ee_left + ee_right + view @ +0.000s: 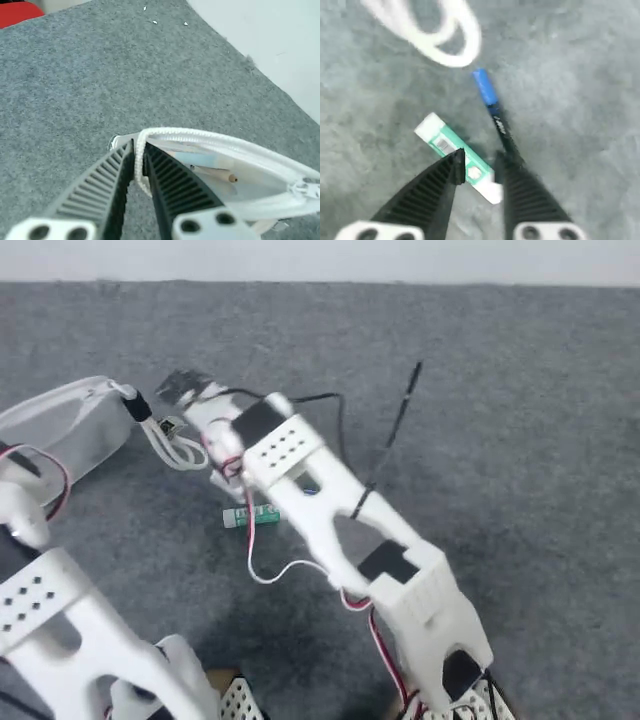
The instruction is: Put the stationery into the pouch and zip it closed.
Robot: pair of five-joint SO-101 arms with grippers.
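left gripper (139, 151) clamped on rim of pouch (200, 134), stationery (206, 162) inside, right gripper (480, 156) parted over eraser (439, 141) and pen (489, 97)

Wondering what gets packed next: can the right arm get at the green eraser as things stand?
Probably yes: the right gripper hangs open just above the green eraser, nothing covering it, though the blue-capped pen lies close alongside.

The pouch (62, 425), translucent white with a white zipper, lies at the table's 9 o'clock. Its mouth is open, and a pale blue item (206, 160) and a thin wooden stick (219, 175) lie inside. A white cord loop (180, 448) lies at the pouch's 3 o'clock. The green-and-white eraser (250, 515) lies flat near the centre. A blue-capped black pen (492, 107) lies just beside the eraser, at its 2 o'clock.
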